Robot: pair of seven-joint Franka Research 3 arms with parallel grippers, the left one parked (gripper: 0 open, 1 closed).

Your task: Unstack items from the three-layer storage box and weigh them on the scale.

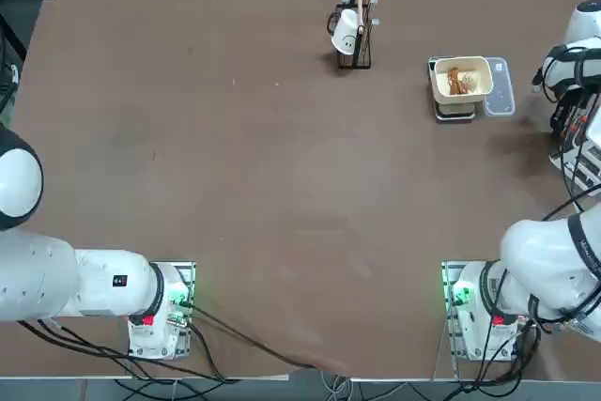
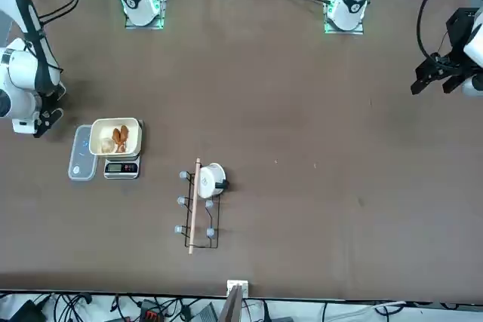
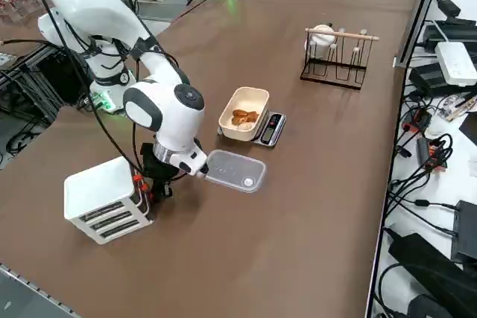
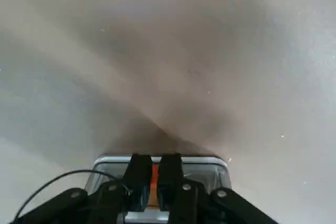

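Observation:
The three-layer storage box (image 3: 104,200) stands white-grey at the table's near corner in the right side view, its drawers closed. My right gripper (image 3: 155,186) is low against its side, by the red-orange drawer handles (image 3: 139,182). In the wrist view the gripper (image 4: 155,163) is shut on an orange handle (image 4: 154,173) of a drawer front (image 4: 212,174). The scale (image 3: 272,129) carries its cream bowl (image 3: 252,99), apart from the gripper. Reddish-brown and pale items (image 3: 241,117) lie in the bowl (image 1: 474,68), also seen as items (image 2: 119,139) from the front.
A clear plastic lid (image 3: 235,170) lies flat between the gripper and the scale. A black wire rack (image 3: 335,65) with a white cup (image 3: 322,35) stands farther along the table. Cables and devices (image 3: 440,57) crowd the shelf beyond the table edge.

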